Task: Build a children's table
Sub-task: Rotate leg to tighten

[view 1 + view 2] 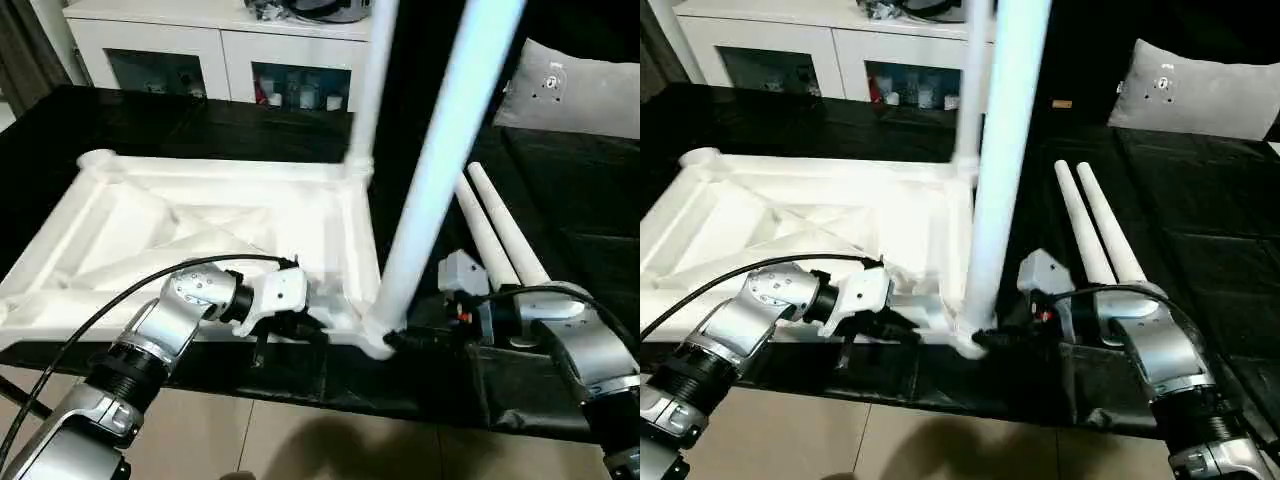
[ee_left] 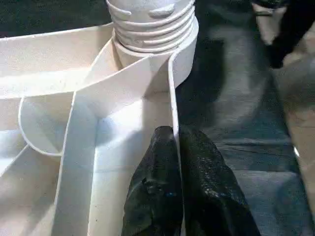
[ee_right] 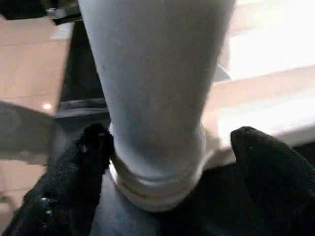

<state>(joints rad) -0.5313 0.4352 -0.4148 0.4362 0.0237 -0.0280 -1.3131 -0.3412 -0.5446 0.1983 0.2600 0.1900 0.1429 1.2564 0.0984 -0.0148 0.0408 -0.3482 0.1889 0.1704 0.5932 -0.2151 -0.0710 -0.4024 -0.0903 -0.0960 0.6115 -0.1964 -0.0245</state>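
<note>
Left claw (image 2: 174,162) clamped on tabletop (image 1: 150,220) rib, right claw (image 3: 167,162) spread around upright leg (image 1: 440,170); no legible writing.

The tabletop (image 1: 200,235) is lying upside down on the work table (image 1: 120,125). One leg (image 1: 440,170) is standing up in the tabletop's near right corner, and another leg (image 1: 368,85) is standing in its far right corner. Two more legs (image 1: 500,235) are lying side by side to the right of the tabletop. A cabinet (image 1: 220,45) is standing behind the tabletop.
</note>
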